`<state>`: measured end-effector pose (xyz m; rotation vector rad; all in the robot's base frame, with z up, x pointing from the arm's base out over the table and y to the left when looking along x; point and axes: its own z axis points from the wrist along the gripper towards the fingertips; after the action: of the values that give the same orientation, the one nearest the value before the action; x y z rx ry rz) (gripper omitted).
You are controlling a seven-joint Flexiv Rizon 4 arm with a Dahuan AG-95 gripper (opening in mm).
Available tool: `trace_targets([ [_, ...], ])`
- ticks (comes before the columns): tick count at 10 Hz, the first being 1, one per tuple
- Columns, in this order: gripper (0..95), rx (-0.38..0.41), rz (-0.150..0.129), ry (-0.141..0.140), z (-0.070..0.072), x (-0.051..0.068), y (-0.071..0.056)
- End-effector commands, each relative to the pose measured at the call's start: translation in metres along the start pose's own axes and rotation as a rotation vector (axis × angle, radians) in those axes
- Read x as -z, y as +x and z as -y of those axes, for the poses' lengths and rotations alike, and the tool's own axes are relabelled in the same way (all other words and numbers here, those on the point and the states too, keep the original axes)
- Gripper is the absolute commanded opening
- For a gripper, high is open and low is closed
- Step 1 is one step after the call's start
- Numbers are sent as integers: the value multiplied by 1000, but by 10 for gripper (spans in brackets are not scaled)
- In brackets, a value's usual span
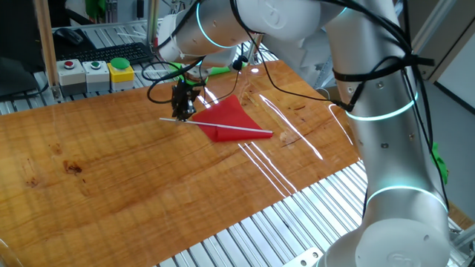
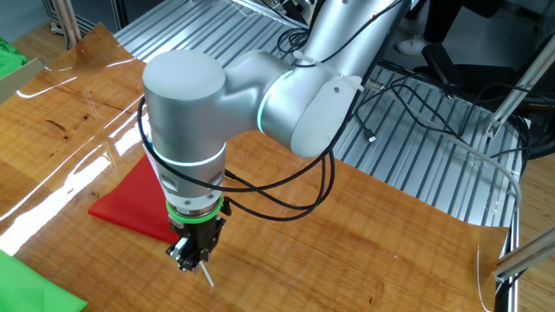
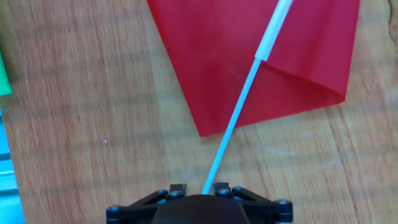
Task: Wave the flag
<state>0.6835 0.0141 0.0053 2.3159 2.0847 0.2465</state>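
The flag is a red four-sided sheet (image 1: 226, 117) on a thin white stick (image 1: 245, 131), lying flat on the wooden table. It also shows in the other fixed view (image 2: 130, 204) and in the hand view (image 3: 249, 56). My gripper (image 1: 182, 111) is down at the table over the bare end of the stick. In the hand view the stick (image 3: 239, 109) runs between my two fingers, close to the right one, with a gap to the left one. The jaws stand a little apart around it. The stick's tip (image 2: 208, 279) pokes out past my gripper (image 2: 191, 257).
Three boxes with one red and two green buttons (image 1: 96, 73) and a keyboard (image 1: 111, 52) stand at the table's back edge. Green cloth (image 2: 35, 290) lies at the table corners. Arm cables hang over the table near my gripper.
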Motion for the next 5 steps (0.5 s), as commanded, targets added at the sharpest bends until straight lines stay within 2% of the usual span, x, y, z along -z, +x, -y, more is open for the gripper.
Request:
trace_targets([
  [1,0,4,4,-7,-1,-4,0],
  [3,0,10,1,-6,-1,-3,0],
  [5,0,38,11,4,-3,1,1],
])
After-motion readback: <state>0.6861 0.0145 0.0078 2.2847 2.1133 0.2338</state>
